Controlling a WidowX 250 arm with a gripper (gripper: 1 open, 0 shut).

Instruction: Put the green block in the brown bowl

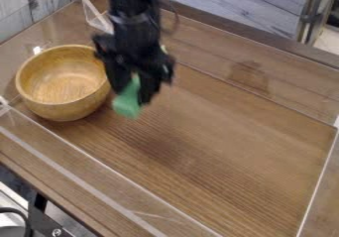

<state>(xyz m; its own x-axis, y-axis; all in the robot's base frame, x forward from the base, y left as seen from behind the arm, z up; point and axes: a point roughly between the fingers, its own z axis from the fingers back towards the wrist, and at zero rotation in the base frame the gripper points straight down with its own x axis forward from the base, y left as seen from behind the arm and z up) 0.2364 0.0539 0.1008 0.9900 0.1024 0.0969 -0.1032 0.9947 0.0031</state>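
Gripping the green block [129,104], the claw [129,90] is closed around it above the wooden table [212,162], holding it just beside the right edge of the brown bowl [59,94].

Green block [127,105] aloft — beside brown bowl [62,83]

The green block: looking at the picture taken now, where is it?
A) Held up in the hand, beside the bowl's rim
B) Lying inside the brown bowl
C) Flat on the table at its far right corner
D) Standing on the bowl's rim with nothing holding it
A: the green block hangs below the hand, next to the brown bowl, whose inside shows no block.
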